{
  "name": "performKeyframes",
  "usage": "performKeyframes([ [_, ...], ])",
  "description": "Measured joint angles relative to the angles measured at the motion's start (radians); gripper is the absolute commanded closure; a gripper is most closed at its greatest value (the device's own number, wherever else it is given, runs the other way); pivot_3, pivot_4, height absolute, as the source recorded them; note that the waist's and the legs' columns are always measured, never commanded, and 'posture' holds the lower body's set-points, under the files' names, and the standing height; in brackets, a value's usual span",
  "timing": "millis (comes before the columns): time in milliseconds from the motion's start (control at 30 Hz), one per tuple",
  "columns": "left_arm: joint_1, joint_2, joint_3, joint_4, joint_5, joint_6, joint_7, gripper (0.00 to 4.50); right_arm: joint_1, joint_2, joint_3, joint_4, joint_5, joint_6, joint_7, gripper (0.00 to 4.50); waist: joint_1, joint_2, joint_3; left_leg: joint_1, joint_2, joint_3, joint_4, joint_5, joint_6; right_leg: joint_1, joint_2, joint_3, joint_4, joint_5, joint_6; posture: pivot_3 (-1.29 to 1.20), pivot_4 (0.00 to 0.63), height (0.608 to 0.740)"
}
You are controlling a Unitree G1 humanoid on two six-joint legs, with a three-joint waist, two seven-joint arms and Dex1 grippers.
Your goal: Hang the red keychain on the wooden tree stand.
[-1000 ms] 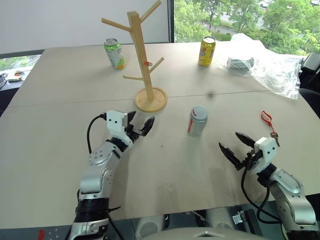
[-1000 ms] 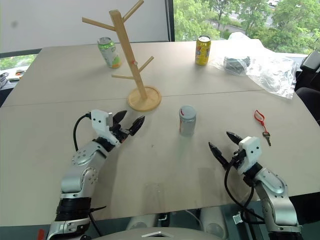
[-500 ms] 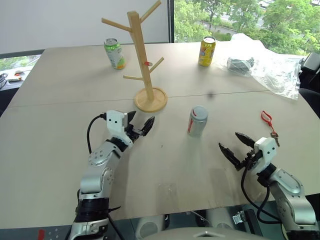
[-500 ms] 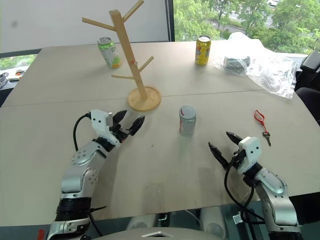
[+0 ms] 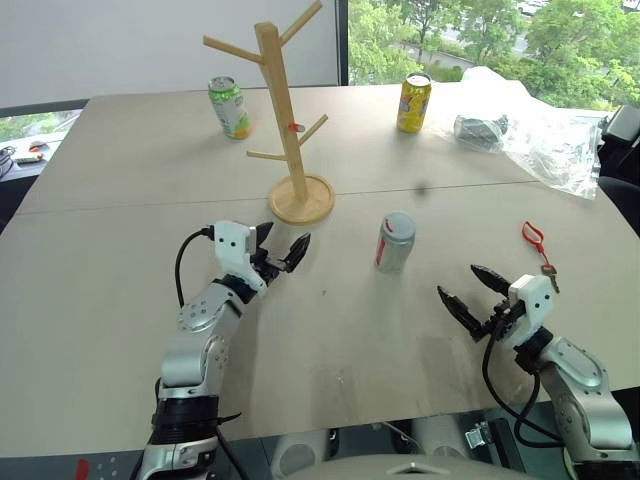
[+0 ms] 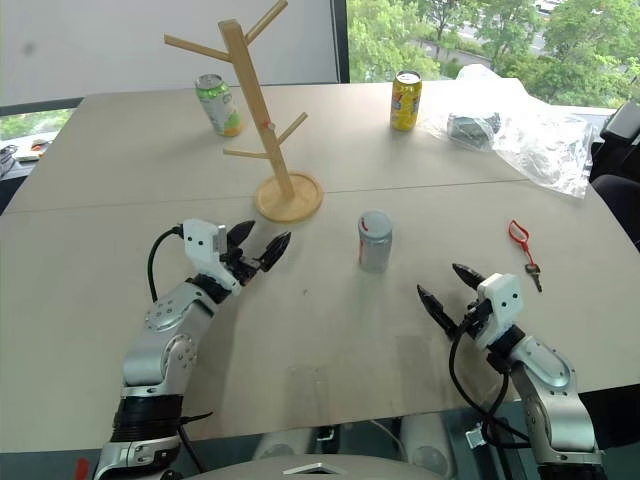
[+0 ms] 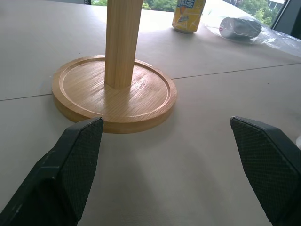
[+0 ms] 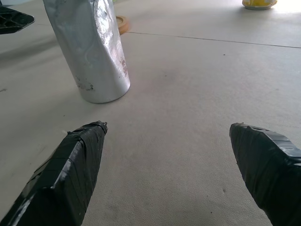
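Two grippers, three cans, one keychain, one stand.
We see left gripper (image 5: pixel 283 245) and right gripper (image 5: pixel 474 288) spread, empty; red keychain (image 5: pixel 534 239) lies apart from wooden tree stand (image 5: pixel 283 125); three cans: green (image 5: pixel 229 107), yellow (image 5: pixel 413 102), silver (image 5: pixel 395 241).

No legible text on the yellow can (image 7: pixel 187 15) or elsewhere.

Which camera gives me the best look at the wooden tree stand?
The left eye view: the wooden tree stand appears whole there, from round base to branch pegs. The right eye view shows it whole too, with its top near the frame edge. The left wrist view shows its base and lower post close up.
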Motion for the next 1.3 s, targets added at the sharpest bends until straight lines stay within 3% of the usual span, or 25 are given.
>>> performKeyframes([
  [733, -0.038, 0.000, -0.055, -0.003, 0.020, -0.052, -0.039, 0.05, 0.019, -0.108, 0.037, -0.047, 0.037, -0.021, 0.167, 0.00, 0.002, 0.000, 0.000, 0.000, 0.000, 0.000, 0.000, 0.000, 0.000, 0.001, 0.000, 0.000, 0.000, -0.001, 0.002, 0.00, 0.150, 0.740],
  [967, -0.192, -0.030, -0.064, -0.180, -0.066, -0.004, -0.024, 0.05, -0.008, -0.109, 0.041, -0.012, 0.028, -0.035, 0.172, 0.00, 0.001, -0.001, 0.000, 0.001, 0.000, 0.000, 0.001, 0.000, 0.000, 0.002, 0.000, 0.000, 0.000, 0.000, 0.000, 0.00, 0.150, 0.740],
  [1300, -0.223, -0.038, -0.215, -0.244, -0.143, 0.146, -0.074, 0.05, -0.009, -0.108, 0.044, -0.003, 0.008, -0.066, 0.172, 0.00, 0.001, 0.000, 0.000, 0.002, -0.001, -0.001, 0.001, 0.000, 0.000, 0.004, 0.001, 0.000, 0.000, -0.002, 0.003, 0.00, 0.150, 0.740],
])
